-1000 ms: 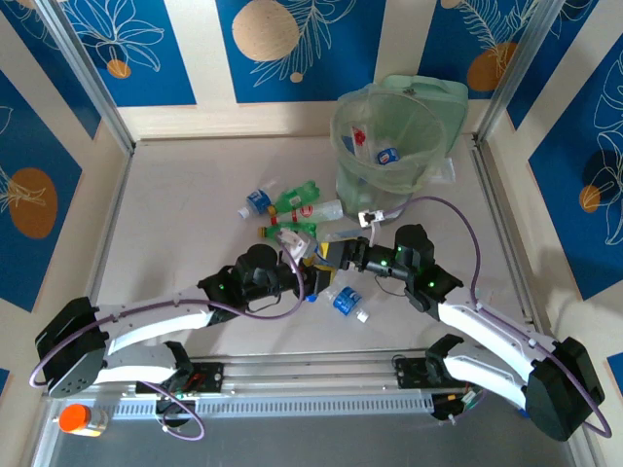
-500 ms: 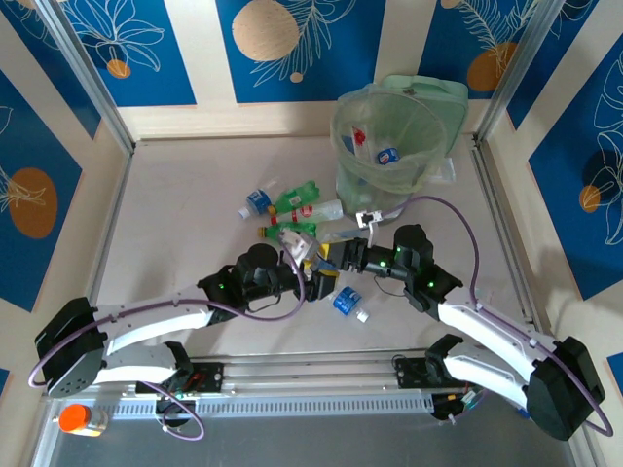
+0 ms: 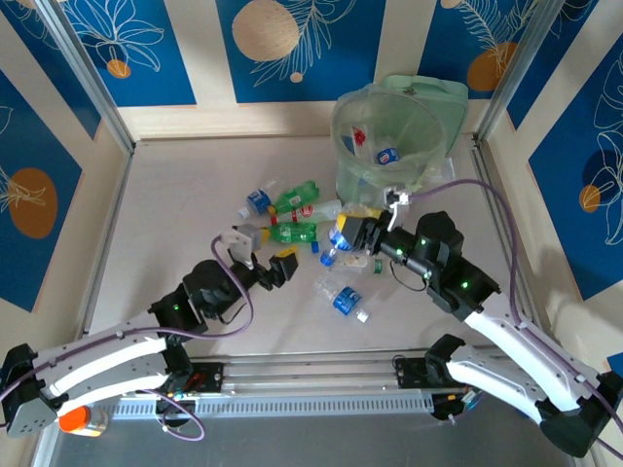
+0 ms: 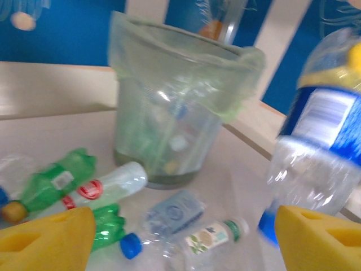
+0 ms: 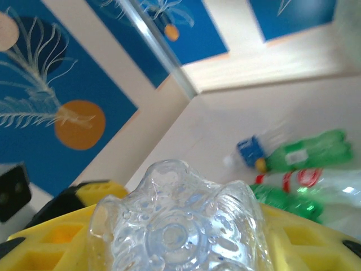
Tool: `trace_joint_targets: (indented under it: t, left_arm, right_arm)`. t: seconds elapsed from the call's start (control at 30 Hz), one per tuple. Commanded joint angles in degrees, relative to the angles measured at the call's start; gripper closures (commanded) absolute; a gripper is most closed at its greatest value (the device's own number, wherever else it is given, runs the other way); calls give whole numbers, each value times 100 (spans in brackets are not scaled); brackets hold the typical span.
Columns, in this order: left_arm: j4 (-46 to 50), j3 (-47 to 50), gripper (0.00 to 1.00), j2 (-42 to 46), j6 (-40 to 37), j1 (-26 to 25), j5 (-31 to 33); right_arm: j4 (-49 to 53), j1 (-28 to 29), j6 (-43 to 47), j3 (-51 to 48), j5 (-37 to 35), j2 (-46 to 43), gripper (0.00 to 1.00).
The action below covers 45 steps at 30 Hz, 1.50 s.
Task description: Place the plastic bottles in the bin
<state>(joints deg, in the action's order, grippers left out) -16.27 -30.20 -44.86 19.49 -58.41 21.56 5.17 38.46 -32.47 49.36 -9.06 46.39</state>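
Observation:
My right gripper [image 3: 345,239] is shut on a clear plastic bottle [image 3: 337,236] with a blue label and hangs just in front of the bin [image 3: 389,136], a pale-green bucket lined with a clear bag. In the right wrist view the bottle's ribbed base [image 5: 179,223] sits between the yellow fingers [image 5: 53,240]. My left gripper [image 3: 261,255] stands open and empty to the left of the pile; its yellow fingers [image 4: 45,240] frame the bin [image 4: 172,107] and the held bottle [image 4: 324,141]. More bottles lie on the table: green ones [image 3: 294,198] [image 3: 292,233] and a clear, blue-labelled one [image 3: 343,298].
Some bottles lie inside the bin. A flat pale-green lid [image 3: 450,102] leans behind it. An orange-capped jar [image 3: 76,419] stands at the near left by the rail. Metal frame posts [image 3: 88,78] and patterned walls close in the table's left, back and right.
My left gripper opened and drew back to the left. My right gripper closed on the blue-labelled bottle and carried it up and right, toward the bin.

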Motion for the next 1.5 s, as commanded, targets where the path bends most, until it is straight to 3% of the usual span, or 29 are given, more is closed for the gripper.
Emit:
trace_joint_targets:
  t: [0.0,0.23,0.4,0.53,0.87,1.17,1.47]
  left_arm:
    - [212,114,18,91,118,-47,763]
    - [275,50,18,-31,121,-46,688]
    - [318,-18,18,-151,134,-47,628]
    - [378,-73,18,-251,127,-47,621]
    - [397,-92,18,-285,230,-47,538]
    - [378,-99,18,-385,301,-47,507]
    - [423,-129,17,-385,241,-47,612]
  right_arm:
    - [378,-224,572,917,-863,291,56]
    - [1012,-1675,838,3358,-621,1982,56]
    - [1736,-2485,709,4817,-6,3340,56]
    - [2318,-2561,1146,5745,-515,4223,56]
    - [4218,-2665,1535,7523,-431,6098,58]
    - [4790,-2683,1680,8059,-322,7071,55]
    - [5615,-2488,1970,9854,-278,8730,34]
